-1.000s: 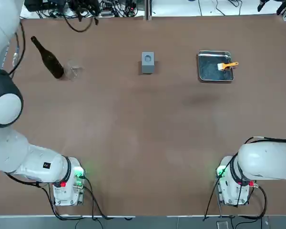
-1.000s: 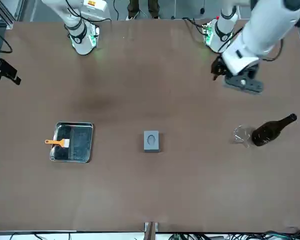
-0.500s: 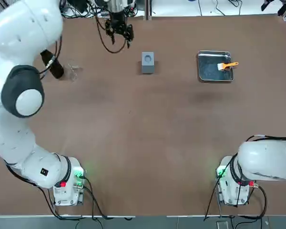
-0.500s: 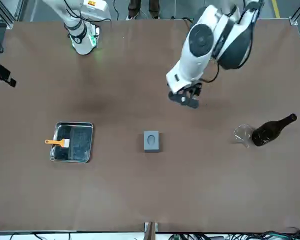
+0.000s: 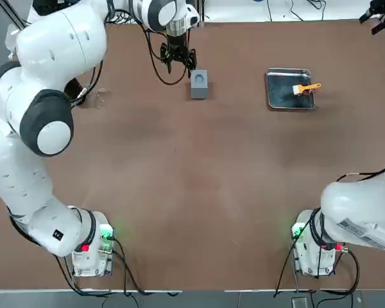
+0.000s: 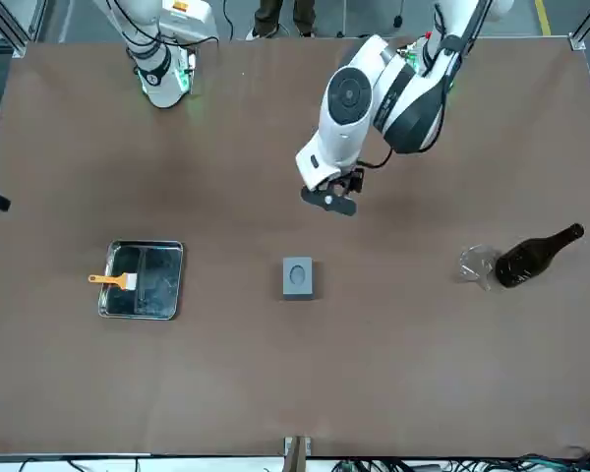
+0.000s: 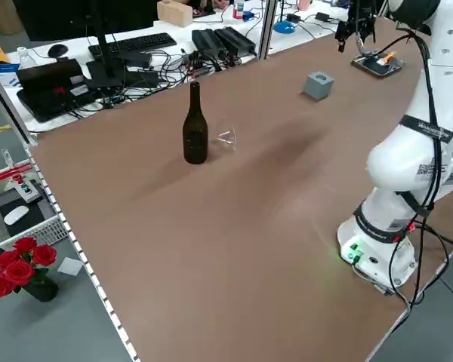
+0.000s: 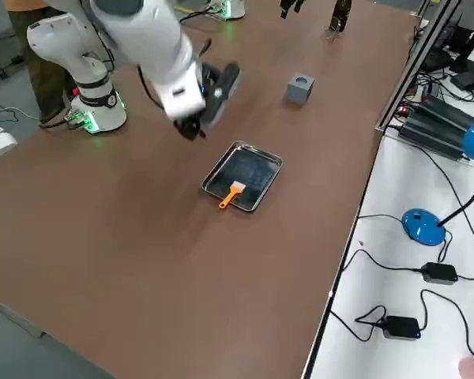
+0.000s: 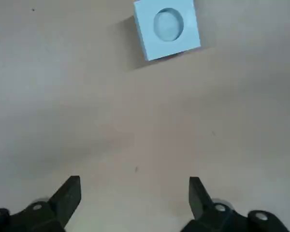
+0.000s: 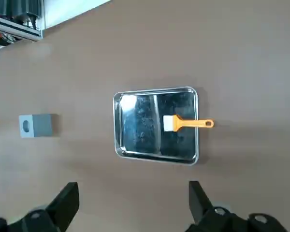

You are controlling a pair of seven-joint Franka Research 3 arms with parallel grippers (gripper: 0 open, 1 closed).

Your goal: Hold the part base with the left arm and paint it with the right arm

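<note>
Left arm (image 5: 19, 154): large, white, jointed; reaches from near left toward far middle; nearer of the two to the part base (image 5: 199, 93). Right arm (image 5: 356, 205): matching make; extends out at right; seemingly bound for painting, a later step. Metal tray (image 5: 282, 100): shallow, shiny; flat on the table (image 5: 179, 224), right of the part base, well apart from it.

Left gripper (image 9: 134, 186): dark; raised above the table, left of the part base; fingers spread, holding nothing. Right gripper (image 10: 134, 186): dark; at far right, beyond the tray; fingers likewise spread, holding nothing.

Part base: small grey block, round hole in top face; upright at far middle; no clear long axis across the table, top face nearly square; lies right of the left gripper and lower, outside its fingers; near or far offset not certain; calls, by judgement, for a shift right, then a descent astride the sides. Brush (image 5: 305, 88): orange handle over tray's right rim; white bristles inside.
</note>
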